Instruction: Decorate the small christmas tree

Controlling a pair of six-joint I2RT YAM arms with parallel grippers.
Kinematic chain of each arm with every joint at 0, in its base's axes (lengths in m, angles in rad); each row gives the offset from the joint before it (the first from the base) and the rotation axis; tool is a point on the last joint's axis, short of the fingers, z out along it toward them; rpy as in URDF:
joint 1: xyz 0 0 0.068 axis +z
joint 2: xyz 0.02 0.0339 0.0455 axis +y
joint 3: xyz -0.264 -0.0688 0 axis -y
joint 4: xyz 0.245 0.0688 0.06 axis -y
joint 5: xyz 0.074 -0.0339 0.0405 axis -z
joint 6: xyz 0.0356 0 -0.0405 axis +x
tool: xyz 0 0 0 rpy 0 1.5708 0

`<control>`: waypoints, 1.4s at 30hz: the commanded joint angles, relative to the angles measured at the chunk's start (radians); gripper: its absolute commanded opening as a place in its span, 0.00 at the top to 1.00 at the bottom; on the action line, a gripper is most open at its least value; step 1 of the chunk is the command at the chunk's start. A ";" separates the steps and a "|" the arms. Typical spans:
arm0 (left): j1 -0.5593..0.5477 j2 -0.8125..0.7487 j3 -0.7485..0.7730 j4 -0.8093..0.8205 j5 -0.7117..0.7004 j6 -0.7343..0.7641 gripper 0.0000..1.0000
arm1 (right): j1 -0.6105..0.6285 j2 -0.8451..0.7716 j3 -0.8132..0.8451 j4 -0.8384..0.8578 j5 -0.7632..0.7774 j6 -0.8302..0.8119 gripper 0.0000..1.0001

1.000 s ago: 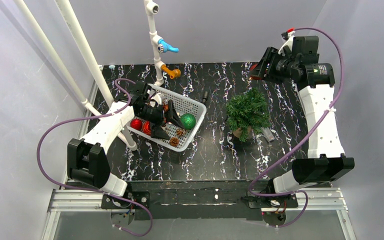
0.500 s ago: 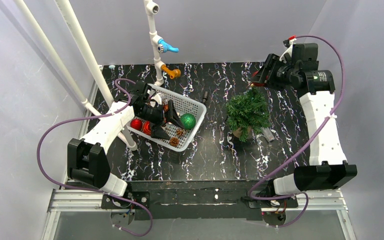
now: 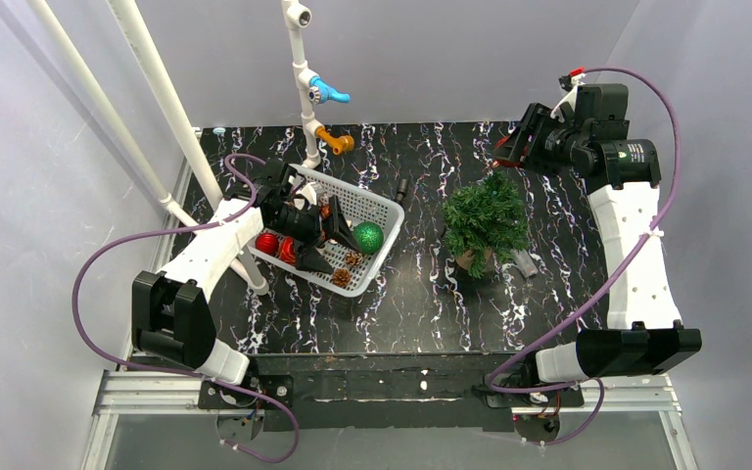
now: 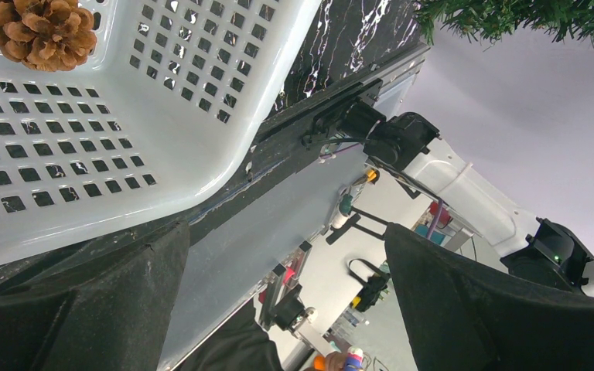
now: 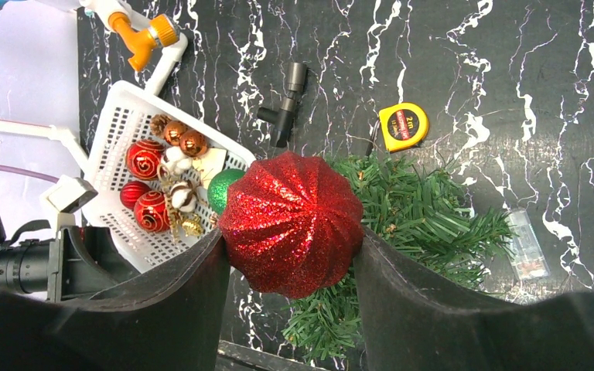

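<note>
The small christmas tree (image 3: 487, 217) stands right of the table's middle, and its green branches (image 5: 425, 216) fill the space under my right gripper. That right gripper (image 5: 290, 236) is shut on a red glitter ball ornament (image 5: 291, 224), held above the tree's far side (image 3: 514, 147). My left gripper (image 3: 331, 245) hangs open above the white basket (image 3: 382, 201), nothing between its fingers (image 4: 85, 309). The basket holds red balls (image 5: 145, 158), a shiny green ball (image 3: 368, 237) and a pine cone (image 4: 42, 31).
A white pipe stand with blue and orange valves (image 3: 308, 98) rises behind the basket. A black pipe fitting (image 5: 286, 104) and a yellow tape measure (image 5: 403, 126) lie behind the tree. A small clear item (image 5: 527, 243) lies at the tree's right.
My right gripper has shifted only slightly with the red ornament, staying behind the tree. The left arm has not moved.
</note>
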 commanded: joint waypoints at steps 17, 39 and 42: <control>-0.005 0.000 0.009 -0.096 0.047 0.009 0.00 | 0.000 -0.060 -0.041 0.008 0.045 0.009 0.73; -0.007 -0.002 0.002 -0.097 0.045 0.007 0.01 | 0.000 -0.073 -0.079 0.031 0.089 0.011 0.73; -0.007 -0.004 0.001 -0.099 0.044 0.007 0.00 | 0.000 -0.067 -0.080 0.031 0.094 0.010 0.73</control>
